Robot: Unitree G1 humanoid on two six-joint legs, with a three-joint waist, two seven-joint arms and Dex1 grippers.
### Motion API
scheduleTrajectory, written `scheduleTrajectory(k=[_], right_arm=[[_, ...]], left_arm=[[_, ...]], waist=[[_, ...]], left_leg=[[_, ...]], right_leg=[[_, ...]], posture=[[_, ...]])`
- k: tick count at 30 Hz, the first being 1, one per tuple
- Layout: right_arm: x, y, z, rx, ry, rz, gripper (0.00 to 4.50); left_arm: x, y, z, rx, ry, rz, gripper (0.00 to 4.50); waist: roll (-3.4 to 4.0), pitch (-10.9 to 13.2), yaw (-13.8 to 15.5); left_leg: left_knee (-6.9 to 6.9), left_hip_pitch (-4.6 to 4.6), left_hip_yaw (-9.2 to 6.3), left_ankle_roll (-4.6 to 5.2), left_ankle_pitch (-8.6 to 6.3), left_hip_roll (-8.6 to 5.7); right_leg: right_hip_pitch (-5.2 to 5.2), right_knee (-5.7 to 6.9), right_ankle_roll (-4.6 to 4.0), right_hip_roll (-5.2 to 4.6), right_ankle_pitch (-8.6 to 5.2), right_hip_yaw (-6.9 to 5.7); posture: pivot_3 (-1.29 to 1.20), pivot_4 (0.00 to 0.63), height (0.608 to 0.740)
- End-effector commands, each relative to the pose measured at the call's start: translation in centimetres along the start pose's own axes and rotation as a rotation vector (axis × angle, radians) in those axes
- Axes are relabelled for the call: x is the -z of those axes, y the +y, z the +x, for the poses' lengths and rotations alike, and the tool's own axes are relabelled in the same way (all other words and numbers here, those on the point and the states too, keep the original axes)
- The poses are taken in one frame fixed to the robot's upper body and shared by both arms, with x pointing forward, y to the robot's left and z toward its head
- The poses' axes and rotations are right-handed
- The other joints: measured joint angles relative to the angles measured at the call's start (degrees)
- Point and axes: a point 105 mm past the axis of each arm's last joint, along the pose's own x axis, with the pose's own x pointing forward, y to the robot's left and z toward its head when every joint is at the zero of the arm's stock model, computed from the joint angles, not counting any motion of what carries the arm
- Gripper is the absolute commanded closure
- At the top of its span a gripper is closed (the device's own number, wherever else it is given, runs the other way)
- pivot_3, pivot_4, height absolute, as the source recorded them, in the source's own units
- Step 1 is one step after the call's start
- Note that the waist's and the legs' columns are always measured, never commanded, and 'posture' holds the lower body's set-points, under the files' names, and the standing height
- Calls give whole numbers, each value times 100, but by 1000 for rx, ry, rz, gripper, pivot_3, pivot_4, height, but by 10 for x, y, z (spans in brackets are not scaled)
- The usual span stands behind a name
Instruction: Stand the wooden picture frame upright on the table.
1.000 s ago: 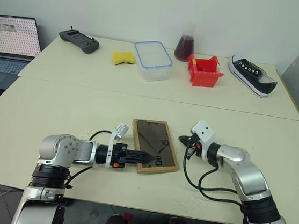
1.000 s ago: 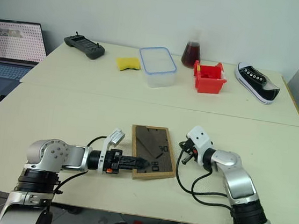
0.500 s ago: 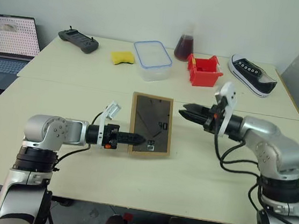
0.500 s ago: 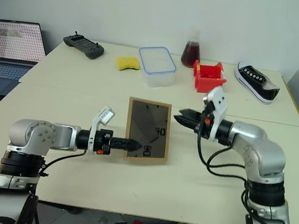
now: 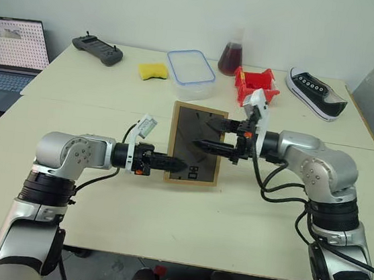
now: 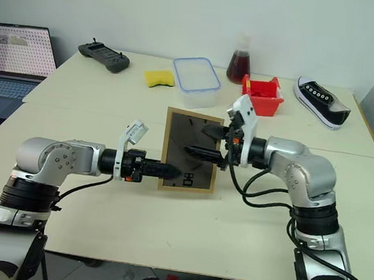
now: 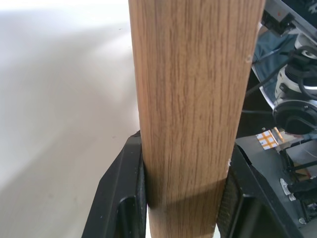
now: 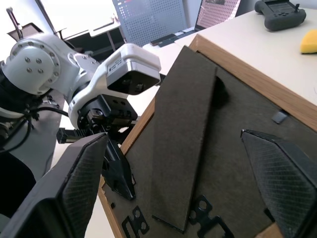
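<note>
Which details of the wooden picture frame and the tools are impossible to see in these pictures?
- Front picture of the wooden picture frame: it faces away in both eye views.
- Frame's bottom edge on the table: contact unclear.
- Right tool: whether its fingertips touch the frame's back is unclear.

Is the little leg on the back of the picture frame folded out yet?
Partly. The easel stand is partly folded out from the wooden picture frame back.
</note>
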Motion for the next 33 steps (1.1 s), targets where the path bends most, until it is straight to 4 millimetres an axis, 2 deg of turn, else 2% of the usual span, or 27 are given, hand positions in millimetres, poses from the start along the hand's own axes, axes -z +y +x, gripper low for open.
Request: scheduleTrajectory(k=[1,5,7,11,15,16,18,20,23,24,26,29,33], right_arm=[[-13,21,12,-82,-36,-61,76],[-16,49,0,-239,-66,7,76],[-14,53,-12,-259,-58,36,76],[-10,42,-34,-199,-35,62,76],[-8,25,-47,-85,-27,29,76],[-7,16,-54,-24,-22,-32,76],[9,6,-77,74,66,-294,76],[20,-5,-89,155,116,-528,76],[31,-25,-103,274,196,-1031,76],[33,-26,-104,266,199,-1213,76],[30,-24,-103,259,139,-1438,76],[22,-21,-89,249,6,-1630,76],[17,-15,-67,211,-125,-1735,76]], left_arm=[[-15,-14,-1,44,-33,81,3212],[-10,-13,-2,39,-28,75,3212],[-10,-13,-4,46,-32,65,3212],[-7,-18,-6,82,-22,43,3212],[-3,-18,-6,93,-9,8,3212],[-2,-19,-7,108,-9,-20,3212],[-2,-25,-10,161,3,-145,3212],[-6,-29,-12,203,0,-250,3212],[-14,-34,-14,267,-10,-342,3212],[-15,-36,-13,289,-7,-357,3212],[-13,-41,-11,317,14,-366,3212],[-9,-49,-6,359,41,-369,3212],[-4,-58,1,395,67,-371,3212]], waist=[[0,0,-1],[0,0,12],[0,0,34],[0,1,24],[0,1,15],[0,1,11],[-1,1,27],[-6,4,51],[-10,5,19],[-10,6,3],[-10,6,-45],[-9,6,-144],[-9,7,-184]], left_leg=[[0,0,1,0,0,0],[0,-2,-1,0,0,0],[0,-4,-3,-1,0,0],[3,-6,-4,0,0,-2],[2,-6,-5,1,0,-1],[2,-6,-4,1,0,-1],[2,-6,-5,1,-1,-1],[1,-15,-8,3,-2,-5],[10,-20,-5,5,-3,-7],[16,-18,-6,5,-3,-6],[12,-12,-1,4,-2,-6],[5,0,4,1,-1,-2],[0,9,5,-24,14,1]], right_leg=[[-1,0,0,0,0,1],[-1,0,0,-1,0,-1],[-1,-2,0,-2,0,-4],[0,-2,0,-4,0,-7],[-1,-2,0,-1,0,-6],[-1,-3,0,0,0,-5],[-1,-4,0,1,0,-6],[0,-15,3,-2,-2,-13],[-3,-9,5,-2,-1,-8],[-3,-7,6,-1,-1,-10],[-2,-3,6,-1,0,-2],[-1,1,5,0,-1,5],[-2,12,2,1,-1,13]], posture=[[0,150,740],[0,150,740],[0,150,740],[0,150,740],[0,150,740],[0,150,740],[0,150,740],[0,150,740],[0,150,740],[0,150,740],[0,150,740],[0,150,740],[0,150,740]])
